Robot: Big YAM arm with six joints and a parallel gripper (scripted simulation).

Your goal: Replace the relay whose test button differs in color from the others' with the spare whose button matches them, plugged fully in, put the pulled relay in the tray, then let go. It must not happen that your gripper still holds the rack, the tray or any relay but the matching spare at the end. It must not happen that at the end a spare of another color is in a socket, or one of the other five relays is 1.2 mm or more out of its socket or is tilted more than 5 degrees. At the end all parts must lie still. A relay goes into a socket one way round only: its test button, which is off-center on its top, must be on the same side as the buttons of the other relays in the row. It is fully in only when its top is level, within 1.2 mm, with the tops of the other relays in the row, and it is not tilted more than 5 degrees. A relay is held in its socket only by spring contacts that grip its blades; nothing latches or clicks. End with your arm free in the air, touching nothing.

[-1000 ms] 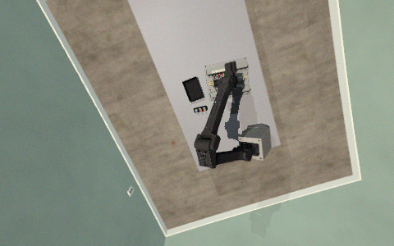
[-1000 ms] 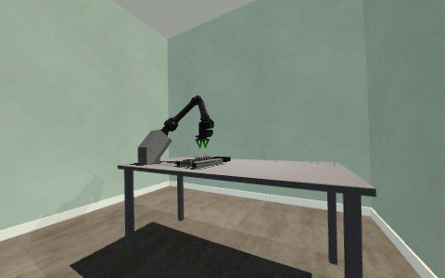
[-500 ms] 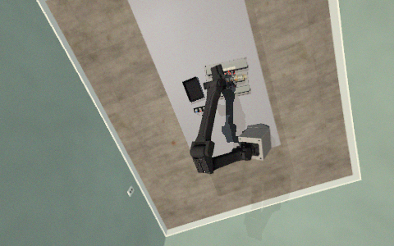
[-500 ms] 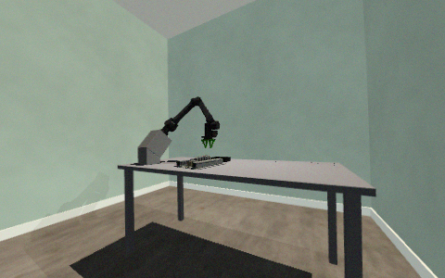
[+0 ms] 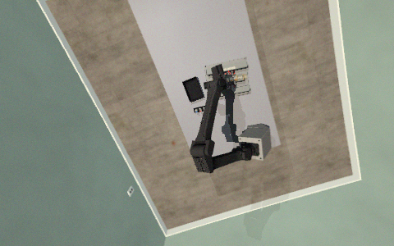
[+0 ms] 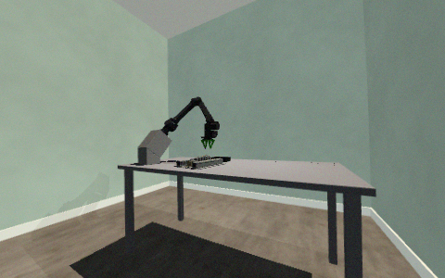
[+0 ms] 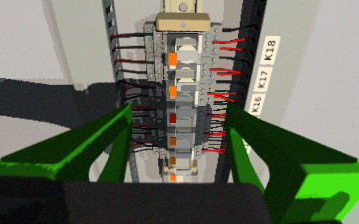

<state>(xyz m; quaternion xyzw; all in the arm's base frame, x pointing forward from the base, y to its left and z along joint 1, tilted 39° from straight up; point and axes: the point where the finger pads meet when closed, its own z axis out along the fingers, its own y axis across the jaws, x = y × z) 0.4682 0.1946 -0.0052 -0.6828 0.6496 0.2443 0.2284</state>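
In the wrist view a row of grey relays (image 7: 182,100) runs down a rail, with black and red wires on both sides. Most relays have orange test buttons (image 7: 172,59); one relay has a red button (image 7: 173,118). My gripper (image 7: 178,112) has green fingers, is open and empty, and hovers above the row with the red-button relay between the fingertips from above. In the exterior view the gripper (image 6: 208,143) hangs well above the relay panel (image 6: 199,162). The black tray (image 5: 193,88) lies beside the panel. Spare relays (image 5: 199,109) sit near the tray.
The robot's grey base box (image 5: 258,139) stands on the table near the panel. Labels K16 to K18 (image 7: 262,77) run along the right side of the rail. A tan end clamp (image 7: 182,22) caps the far end of the row.
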